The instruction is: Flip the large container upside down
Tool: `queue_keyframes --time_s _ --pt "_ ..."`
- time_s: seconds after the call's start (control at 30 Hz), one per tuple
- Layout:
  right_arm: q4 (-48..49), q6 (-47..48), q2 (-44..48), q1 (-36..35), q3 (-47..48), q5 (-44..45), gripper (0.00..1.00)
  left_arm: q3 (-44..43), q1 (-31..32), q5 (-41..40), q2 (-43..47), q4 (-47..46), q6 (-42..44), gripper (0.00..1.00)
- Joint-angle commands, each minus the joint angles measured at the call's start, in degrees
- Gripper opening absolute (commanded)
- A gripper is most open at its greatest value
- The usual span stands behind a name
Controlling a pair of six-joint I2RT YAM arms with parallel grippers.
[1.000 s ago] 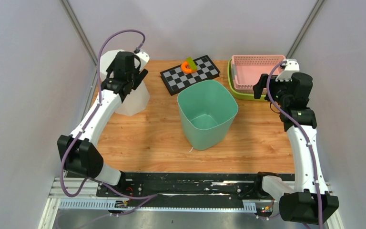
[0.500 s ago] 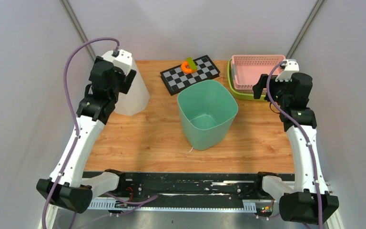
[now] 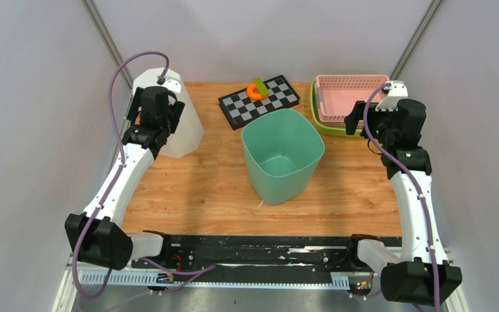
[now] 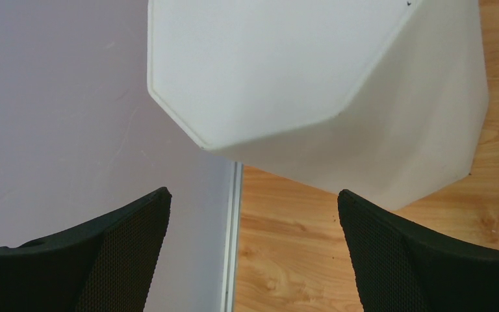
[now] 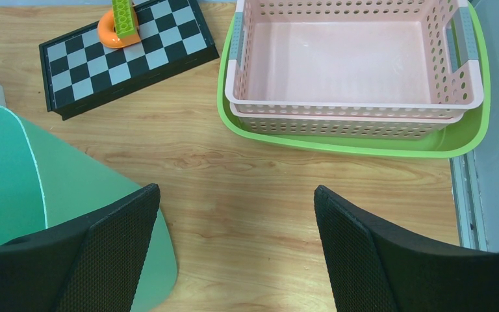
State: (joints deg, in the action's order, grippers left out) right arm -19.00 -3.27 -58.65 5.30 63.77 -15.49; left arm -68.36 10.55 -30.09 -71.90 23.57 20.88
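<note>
White faceted plastic container (image 3: 191, 130) is sitting in the upper left of the top view, at the far left corner of the light wooden table (image 3: 201, 188). It is standing upside down: wide end resting on the wood, flat closed base facing up. In the left wrist view that base is filling the top of the frame.

Left gripper (image 4: 252, 198) is hovering above the white container, jaws spread wide, nothing between them, not touching it. Its black mesh fingers (image 4: 123, 247) are showing in the lower corners of the left wrist view, clear of the container.

Right gripper (image 5: 235, 192) is hanging at the right side of the top view, jaws also wide apart and holding nothing, over bare wood.

Teal plastic bin (image 3: 282, 153) is standing upright at centre, mouth up. Black-and-white checkerboard (image 3: 269, 101) is lying behind it, with an orange ring (image 3: 255, 93) and a green brick (image 3: 259, 85) resting on its far edge. Pink perforated basket (image 3: 347, 94) is sitting inside a lime green tray (image 5: 351, 146) in the upper right.
</note>
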Motion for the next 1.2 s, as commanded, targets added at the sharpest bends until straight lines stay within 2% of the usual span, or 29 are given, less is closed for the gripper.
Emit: queue_keyframes --time_s 0.0,0.43,0.57,0.67,0.83,0.97,1.17 --pt "0.26 -0.42 0.14 1.12 -0.84 -1.11 0.90 -1.67 -1.03 -1.49 -3.04 -4.97 -0.44 1.00" --pt "0.28 -0.56 -0.46 1.11 -0.79 -1.39 0.90 -7.53 -1.84 -3.18 -11.91 -6.42 -0.57 0.96" --pt "0.33 -0.52 -0.58 1.12 -0.75 -1.40 0.90 -9.39 -1.93 -3.98 -12.62 -5.73 -1.84 0.99" --pt "0.28 -0.48 -0.61 1.12 -0.75 -1.32 0.90 -9.16 -1.94 0.37 -9.81 -5.03 -2.99 1.00" --pt "0.29 -0.57 -1.04 1.12 -0.68 -1.63 0.90 -6.40 -1.93 12.02 -2.74 -5.44 -2.38 1.00" --pt "0.28 -0.75 -1.00 1.11 -0.66 -1.74 0.90 -5.84 -1.93 15.19 -1.14 -6.38 -0.36 1.00" --pt "0.28 -0.73 -0.80 1.11 -0.75 -1.57 0.90 -6.47 -1.93 16.56 -4.01 -8.15 3.56 1.00"
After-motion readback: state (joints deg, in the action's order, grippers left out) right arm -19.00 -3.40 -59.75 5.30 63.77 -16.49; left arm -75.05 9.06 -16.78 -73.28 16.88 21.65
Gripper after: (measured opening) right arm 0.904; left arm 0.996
